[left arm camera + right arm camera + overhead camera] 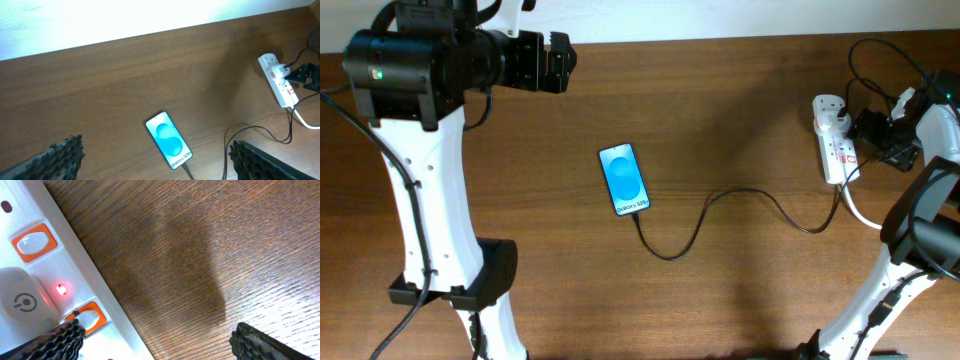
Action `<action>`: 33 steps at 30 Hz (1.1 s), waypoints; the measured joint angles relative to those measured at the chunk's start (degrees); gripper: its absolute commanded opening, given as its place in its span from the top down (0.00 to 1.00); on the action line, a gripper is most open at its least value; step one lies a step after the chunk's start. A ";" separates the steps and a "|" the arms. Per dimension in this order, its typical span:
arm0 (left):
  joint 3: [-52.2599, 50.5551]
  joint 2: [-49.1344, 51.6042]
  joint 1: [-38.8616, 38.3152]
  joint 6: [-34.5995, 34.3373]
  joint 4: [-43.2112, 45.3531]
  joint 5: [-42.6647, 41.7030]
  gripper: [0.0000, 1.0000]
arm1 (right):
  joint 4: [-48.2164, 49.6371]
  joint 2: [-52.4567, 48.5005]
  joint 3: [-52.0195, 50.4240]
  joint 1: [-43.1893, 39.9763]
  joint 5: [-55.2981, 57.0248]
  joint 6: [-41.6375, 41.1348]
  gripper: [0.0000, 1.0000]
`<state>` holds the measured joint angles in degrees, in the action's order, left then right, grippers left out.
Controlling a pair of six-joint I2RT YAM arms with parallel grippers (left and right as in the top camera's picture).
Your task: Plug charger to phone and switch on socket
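Observation:
The phone (624, 180) lies face up mid-table, blue screen lit; it also shows in the left wrist view (168, 140). The charger (720, 196), a thin black cable, runs from the socket (832, 140) to the phone, and its plug tip (186, 170) sits in the phone's bottom edge. My right gripper (867, 135) is open over the socket (30, 280); its left finger touches an orange switch (89, 317). A red light (61, 289) glows on the strip. My left gripper (556, 62) is open and empty, high at the back left, far from the phone.
A white adapter (20, 305) is plugged into the socket beside the light. A second orange switch (34, 242) sits further along. The thick white cord (860, 215) leaves the strip toward the right arm base. Black robot cables (880, 60) loop behind the socket.

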<state>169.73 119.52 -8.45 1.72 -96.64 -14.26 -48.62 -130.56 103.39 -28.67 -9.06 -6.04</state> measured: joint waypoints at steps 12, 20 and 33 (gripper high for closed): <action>0.00 0.00 0.00 -0.02 0.00 0.00 0.01 | -5.16 -0.02 4.61 -4.44 -0.35 -4.52 0.02; 0.00 0.00 0.00 0.00 0.00 -0.02 0.01 | -7.13 8.00 5.25 -7.37 1.64 -7.56 0.02; 0.00 0.00 0.00 0.00 0.02 0.00 0.01 | -22.18 47.56 5.79 3.06 -12.55 5.42 0.02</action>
<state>169.73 119.52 -8.45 1.72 -96.62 -14.26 -70.81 -83.00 109.19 -25.61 -21.61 -0.62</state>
